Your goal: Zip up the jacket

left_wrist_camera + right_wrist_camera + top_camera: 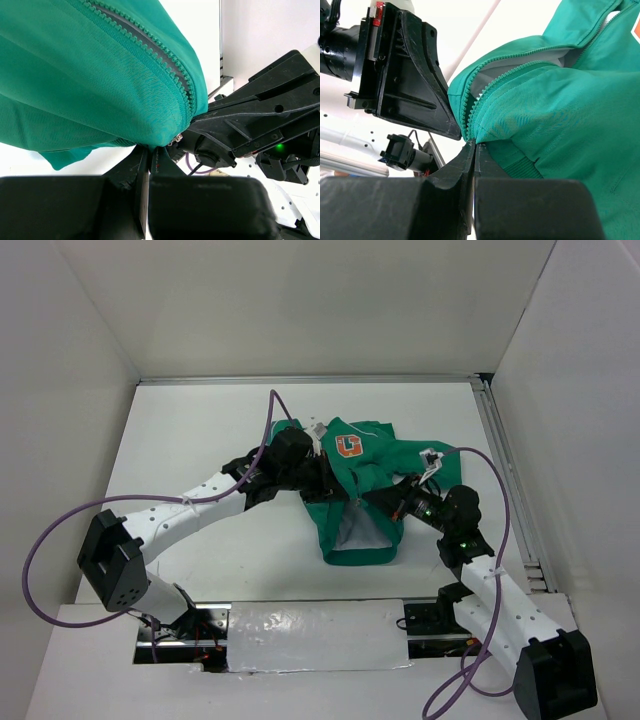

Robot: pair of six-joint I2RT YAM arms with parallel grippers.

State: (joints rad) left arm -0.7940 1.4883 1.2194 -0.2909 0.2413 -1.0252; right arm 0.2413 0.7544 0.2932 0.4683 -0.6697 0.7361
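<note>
The green jacket [360,490] lies crumpled mid-table, its orange-and-white G patch [348,447] facing up and grey lining showing at the near hem. My left gripper [335,485] is shut on the jacket's fabric; in the left wrist view [152,148] its jaws pinch the hem beside the zipper teeth [150,50] and a small metal slider [176,139]. My right gripper [385,498] is shut on the jacket's other front edge; the right wrist view [475,145] shows it pinching just below the open zipper teeth [470,112]. Both hold the hem raised, close together.
White walls enclose the table on three sides. A metal rail [510,480] runs along the right edge. A purple cable [272,415] loops over the left arm, another [500,500] by the right arm. A foil-covered strip [315,635] lies between the arm bases.
</note>
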